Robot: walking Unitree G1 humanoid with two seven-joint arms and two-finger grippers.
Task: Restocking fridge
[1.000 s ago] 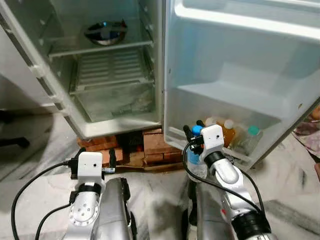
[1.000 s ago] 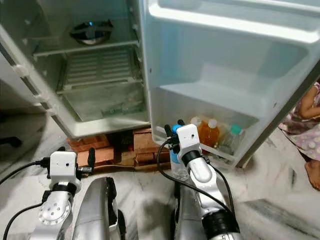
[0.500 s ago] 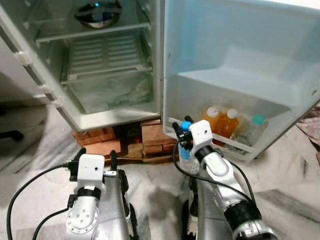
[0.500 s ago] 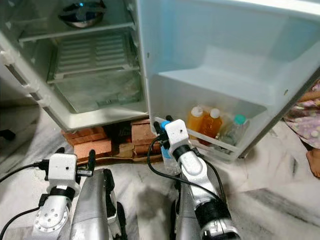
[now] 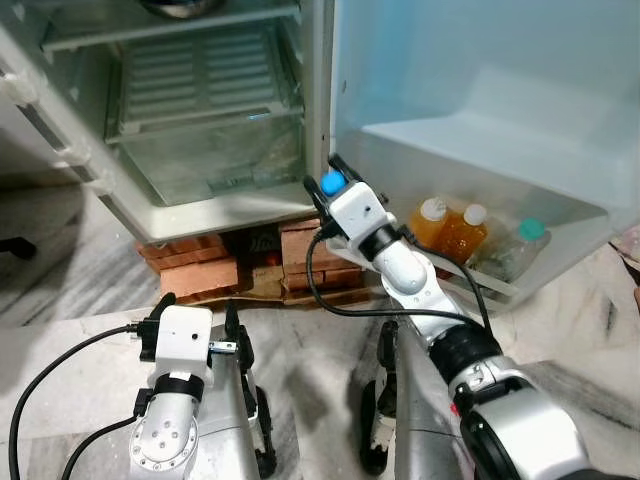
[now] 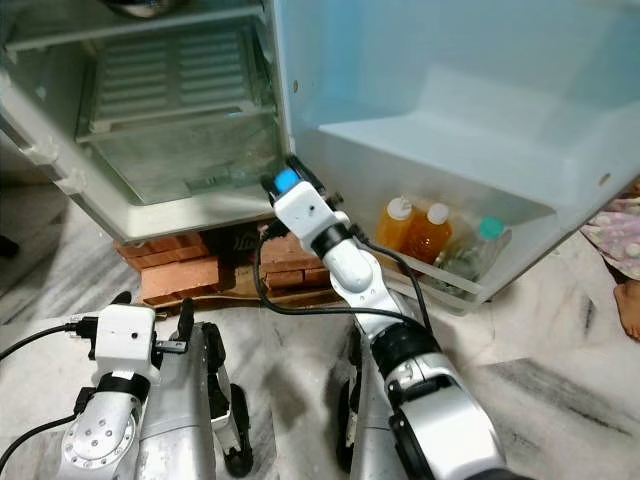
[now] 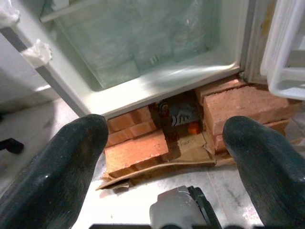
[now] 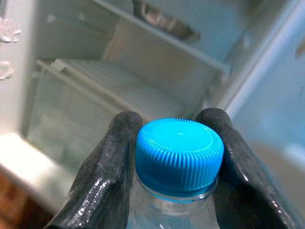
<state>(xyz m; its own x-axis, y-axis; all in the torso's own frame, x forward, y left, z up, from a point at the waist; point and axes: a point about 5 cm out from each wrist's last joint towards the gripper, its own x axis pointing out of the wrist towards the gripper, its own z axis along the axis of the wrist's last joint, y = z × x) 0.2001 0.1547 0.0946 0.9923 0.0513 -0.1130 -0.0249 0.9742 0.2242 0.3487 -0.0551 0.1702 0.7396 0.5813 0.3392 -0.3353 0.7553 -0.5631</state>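
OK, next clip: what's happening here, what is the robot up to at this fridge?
The robot stands before an open fridge propped on bricks. Its right tool is shut on a clear bottle with a blue cap, gripped by the neck and held up near the hinge edge of the fridge door. The lowest door shelf already holds two orange bottles and a teal-capped bottle. The left tool hangs open and idle, low over the floor in front of the bricks.

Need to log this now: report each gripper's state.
Left gripper: open, holding nothing.
Right gripper: fingers shut on the blue-capped water bottle.
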